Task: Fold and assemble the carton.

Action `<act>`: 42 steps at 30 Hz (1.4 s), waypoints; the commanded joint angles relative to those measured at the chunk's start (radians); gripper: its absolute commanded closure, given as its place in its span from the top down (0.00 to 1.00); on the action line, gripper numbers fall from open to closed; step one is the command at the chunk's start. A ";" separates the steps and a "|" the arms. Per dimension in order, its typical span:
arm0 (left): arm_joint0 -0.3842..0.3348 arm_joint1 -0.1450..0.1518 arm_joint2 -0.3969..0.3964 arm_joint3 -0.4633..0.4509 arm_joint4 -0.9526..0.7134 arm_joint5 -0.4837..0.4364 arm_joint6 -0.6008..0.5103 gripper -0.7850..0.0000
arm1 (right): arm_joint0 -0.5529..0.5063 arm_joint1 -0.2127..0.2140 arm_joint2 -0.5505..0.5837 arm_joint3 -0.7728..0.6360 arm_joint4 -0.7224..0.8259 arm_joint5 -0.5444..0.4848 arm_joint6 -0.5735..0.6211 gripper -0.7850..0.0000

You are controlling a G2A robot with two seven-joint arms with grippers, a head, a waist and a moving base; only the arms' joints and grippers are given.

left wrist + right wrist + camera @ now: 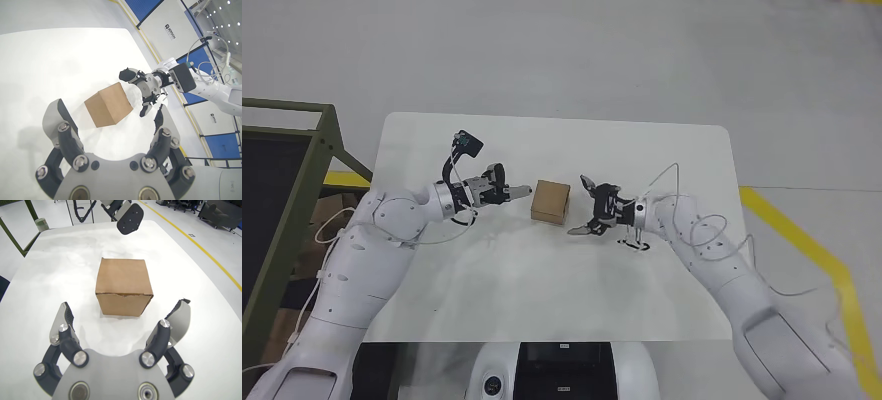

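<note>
Industrial hall: yellow floor lines [208,254], blue partitions [151,9].

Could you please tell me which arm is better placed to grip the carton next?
Probably right: the right gripper, open, sits nearer the carton and faces it squarely; the left gripper, also open, stands slightly farther off.

A plain brown carton [122,285] stands on a white table [56,275] beside yellow floor lines [208,253].

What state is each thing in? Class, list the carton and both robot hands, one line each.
carton: folded shut into a cube, standing on the table, touched by neither hand.
left hand: open, empty, beside the carton.
right hand: open, empty, on the carton's opposite side.
</note>
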 commanded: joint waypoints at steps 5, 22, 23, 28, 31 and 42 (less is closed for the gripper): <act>-0.025 -0.016 0.073 0.050 -0.054 0.025 -0.005 1.00 | 0.050 -0.052 -0.066 0.115 0.013 0.046 -0.042 1.00; -0.145 -0.067 0.225 0.219 -0.173 -0.017 0.016 1.00 | 0.101 -0.141 -0.161 0.272 0.011 0.098 -0.119 1.00; -0.148 -0.069 0.229 0.222 -0.178 -0.021 0.014 1.00 | 0.103 -0.145 -0.164 0.278 0.012 0.100 -0.122 1.00; -0.155 -0.074 0.242 0.229 -0.184 -0.030 0.009 1.00 | 0.105 -0.160 -0.174 0.304 0.024 0.111 -0.175 1.00; -0.158 -0.075 0.244 0.231 -0.182 -0.031 0.009 1.00 | 0.110 -0.166 -0.182 0.319 0.021 0.113 -0.198 1.00; -0.162 -0.078 0.242 0.237 -0.170 -0.018 0.020 1.00 | 0.133 -0.174 -0.204 0.373 0.001 0.090 -0.234 1.00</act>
